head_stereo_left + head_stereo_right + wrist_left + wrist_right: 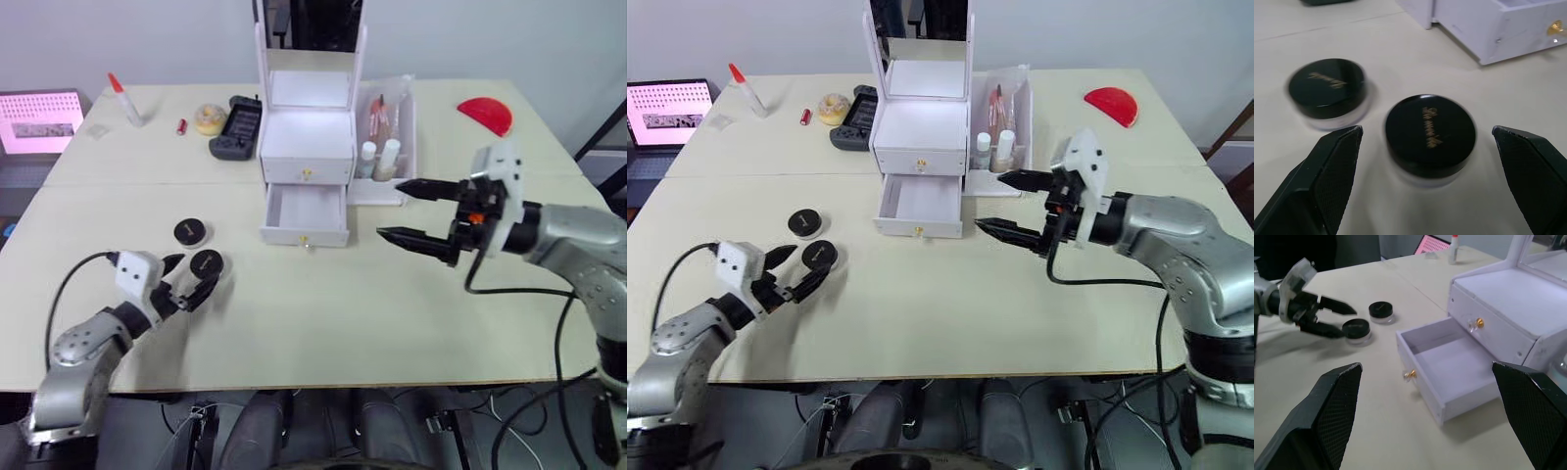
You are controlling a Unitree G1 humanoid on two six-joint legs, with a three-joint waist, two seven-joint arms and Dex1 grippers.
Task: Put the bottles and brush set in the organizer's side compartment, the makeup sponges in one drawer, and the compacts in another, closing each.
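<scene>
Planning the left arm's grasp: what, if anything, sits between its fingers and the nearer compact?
Nothing visible. The left gripper is open with the nearer compact between its fingers, bare table on either side. The other compact stands apart, outside the fingers. The open drawer is empty.

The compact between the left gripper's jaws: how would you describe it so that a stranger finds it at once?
Start at the white organizer with its lower drawer pulled open. To the robot's left of it, two round black-lidded compacts lie on the table. The one meant is the nearer to the robot, between the open jaws of the left gripper; the other compact lies farther back, free.
</scene>
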